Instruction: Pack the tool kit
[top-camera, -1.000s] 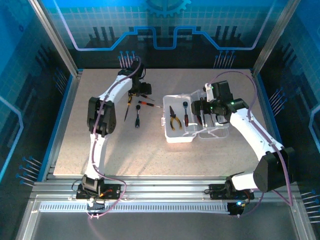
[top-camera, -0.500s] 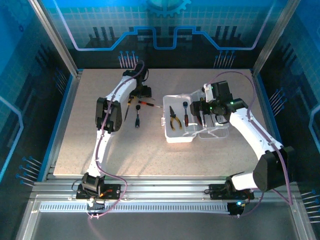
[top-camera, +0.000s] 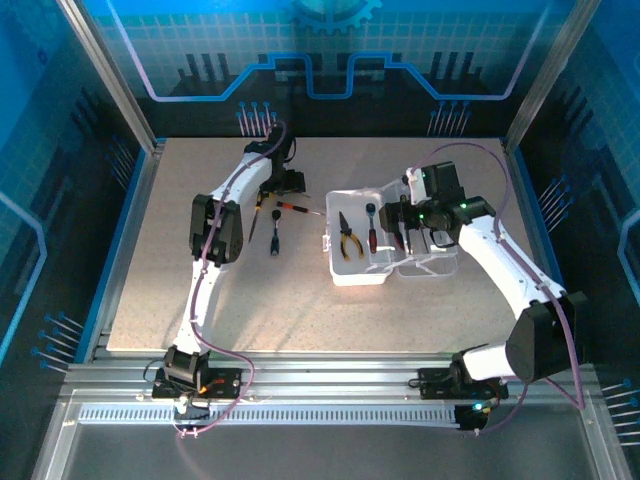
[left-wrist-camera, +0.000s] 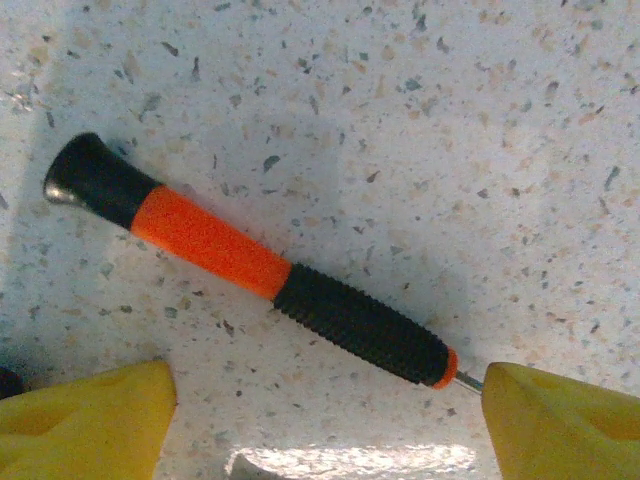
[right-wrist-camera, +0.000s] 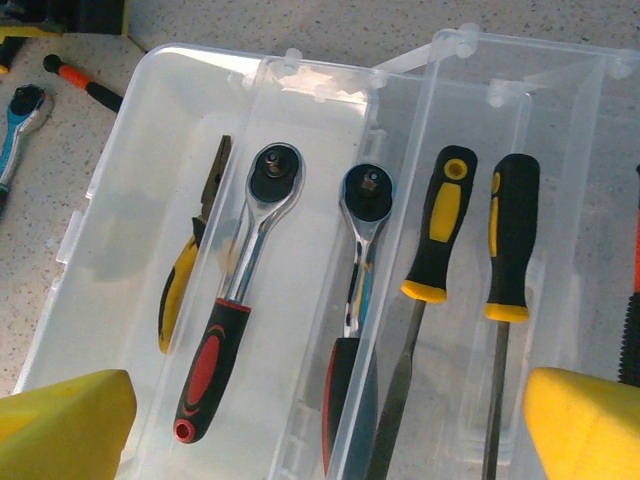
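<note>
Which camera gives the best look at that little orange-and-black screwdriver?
The left wrist view: the orange-and-black screwdriver shows its whole handle, close up. The top external view makes it a tiny streak; the right wrist view catches its handle end.

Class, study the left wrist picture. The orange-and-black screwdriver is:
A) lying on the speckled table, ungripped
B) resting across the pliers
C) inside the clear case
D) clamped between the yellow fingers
A: the screwdriver lies flat on the speckled table, and the left tool has its yellow fingers spread wide, not closed on it.
</note>
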